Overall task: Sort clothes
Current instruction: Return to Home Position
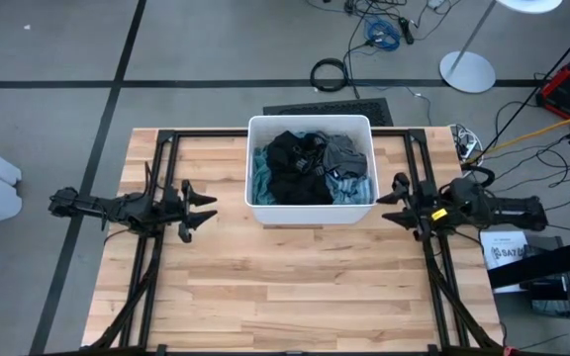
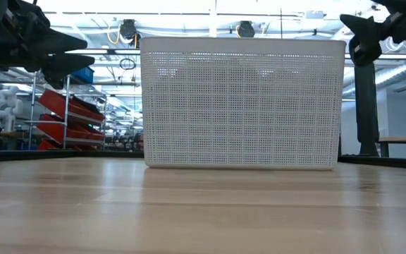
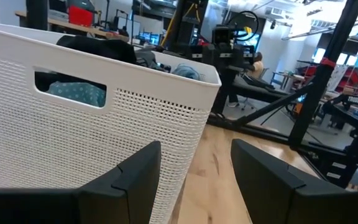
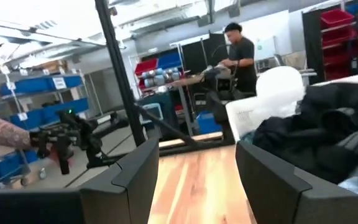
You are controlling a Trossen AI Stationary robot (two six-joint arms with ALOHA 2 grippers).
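Pale plank wooden table (image 1: 295,287), seen from overhead: soft fabric clothes (image 1: 305,168) in black, grey and teal lay heaped inside the white rectangular plastic bin (image 1: 310,210) at the rear middle. My left gripper (image 1: 204,208) hung near the bin's left wall, fingers half open, holding nothing; my right gripper (image 1: 392,201) mirrored it on the right, equally open. At table height, the bin's perforated wall hid the clothes. From my left wrist, teal fabric (image 3: 76,93) showed through a handle slot (image 3: 48,81). From my right wrist, black garments (image 4: 328,137) rose over the rim, with a person (image 4: 241,56) in the room beyond.
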